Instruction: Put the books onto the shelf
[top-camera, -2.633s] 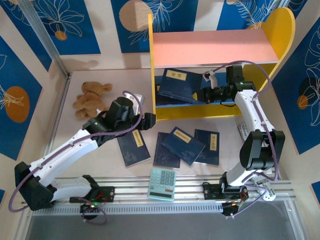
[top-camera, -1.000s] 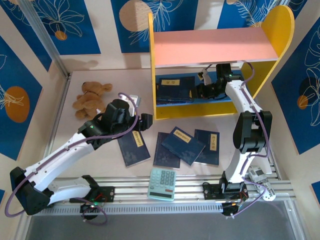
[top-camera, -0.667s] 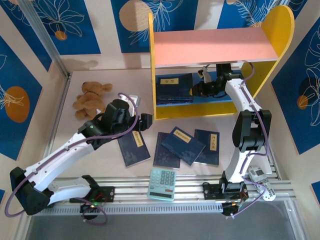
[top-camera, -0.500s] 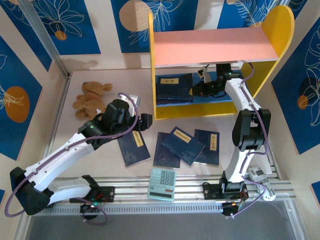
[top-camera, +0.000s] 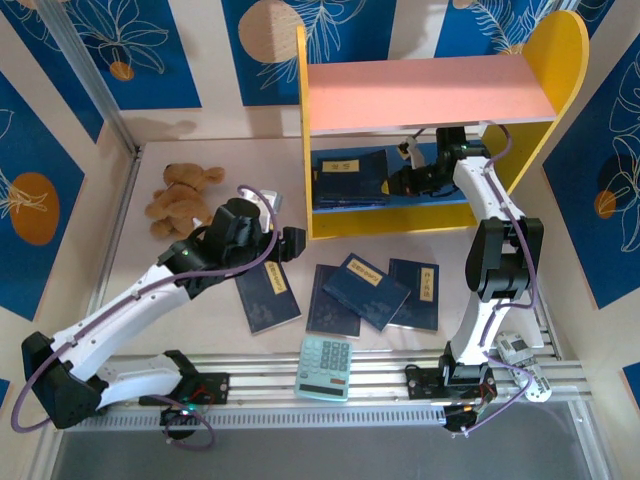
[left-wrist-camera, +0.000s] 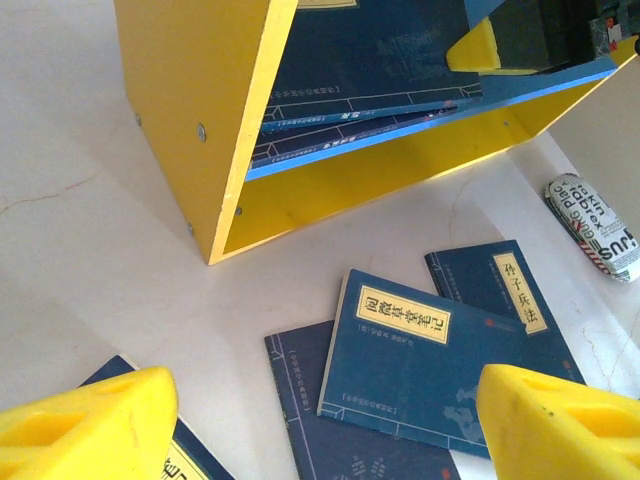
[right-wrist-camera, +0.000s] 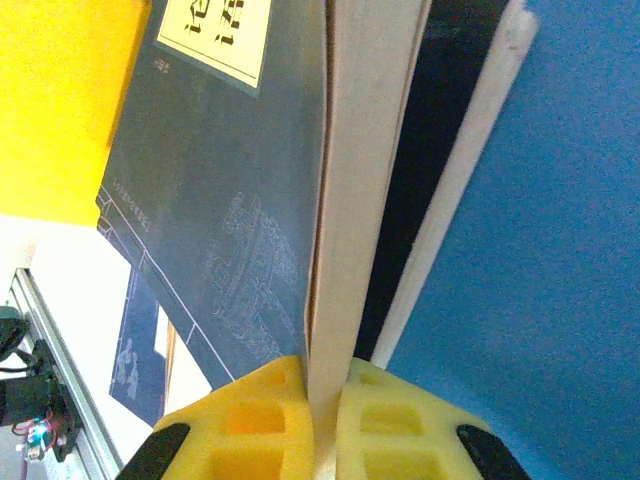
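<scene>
Over the tabletop's left-centre the left gripper (top-camera: 281, 222) hangs spread and empty above a loose book (top-camera: 267, 297); three more books (top-camera: 372, 291) overlap near the front edge. Inside the shelf (top-camera: 304, 120), the shelved book (top-camera: 348, 172) now lies flat on the lower board (top-camera: 452, 196) instead of tilted, so it looks placed. Reaching under the top board (top-camera: 430, 90), the right gripper (right-wrist-camera: 322, 388) has pinched shut on its page edge.
</scene>
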